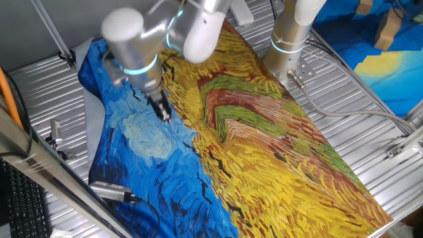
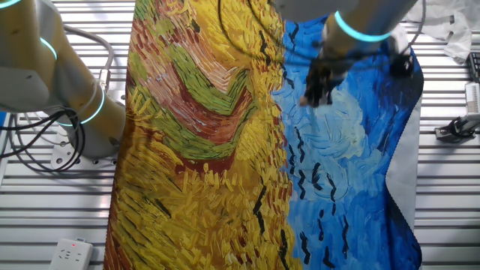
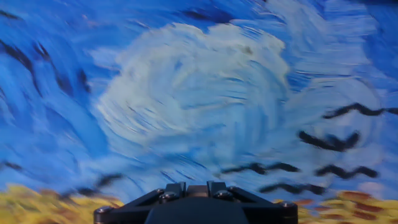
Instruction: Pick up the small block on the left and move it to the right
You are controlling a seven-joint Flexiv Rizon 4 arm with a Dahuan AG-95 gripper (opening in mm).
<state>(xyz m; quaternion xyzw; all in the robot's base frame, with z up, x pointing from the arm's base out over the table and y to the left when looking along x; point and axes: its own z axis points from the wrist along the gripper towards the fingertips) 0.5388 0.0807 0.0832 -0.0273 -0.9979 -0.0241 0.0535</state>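
Note:
My gripper (image 1: 163,112) hangs low over the blue, swirled left part of the painted cloth (image 1: 152,165), blurred by motion. In the other fixed view the gripper (image 2: 311,94) sits at the blue side's upper edge. A small pinkish block (image 2: 304,97) shows at its tips. The hand view looks down on the pale swirl. At the bottom edge my gripper (image 3: 196,186) has its two fingers close together, with a small dull piece, the block (image 3: 196,189), wedged between them. No other block lies on the cloth.
A second arm's base (image 1: 291,39) stands at the cloth's far yellow side. A silver cylinder (image 1: 109,192) lies at the cloth's near-left edge. A white power strip (image 2: 71,253) and a clamp (image 2: 454,127) rest on the slatted metal table (image 1: 370,132).

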